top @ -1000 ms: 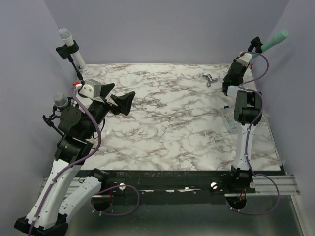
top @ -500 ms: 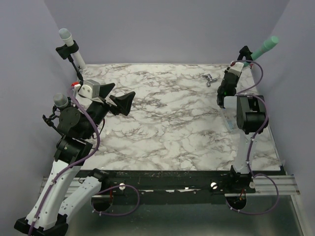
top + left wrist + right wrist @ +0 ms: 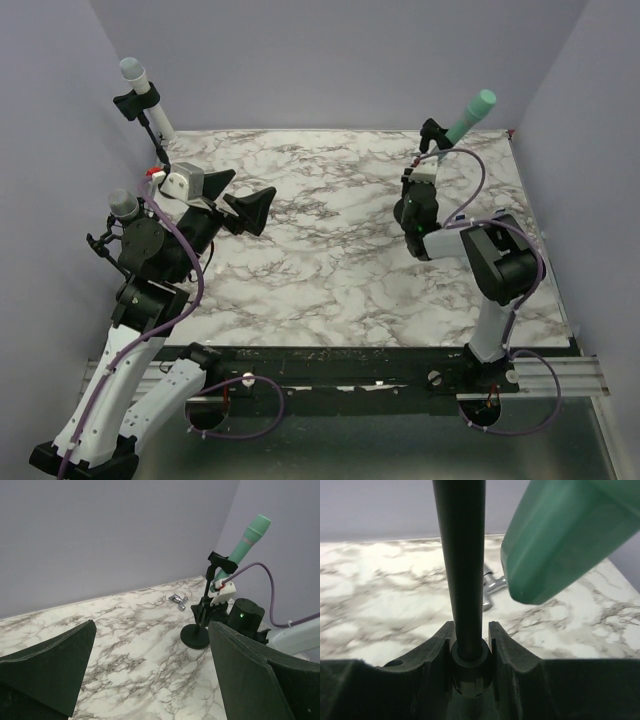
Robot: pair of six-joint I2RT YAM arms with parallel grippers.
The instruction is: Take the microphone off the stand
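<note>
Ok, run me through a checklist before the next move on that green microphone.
1. right gripper shut on the stand pole: ok.
2. green microphone out of its clip: not ok, it sits in the clip.
3. left gripper open, ready to take it: ok.
4. left gripper within reach of the green microphone: not ok, it is across the marble table.
5. stand base flat on the marble table: cannot tell, it may be slightly lifted.
6. metal part apart from the stand base: ok, it lies behind it.
</note>
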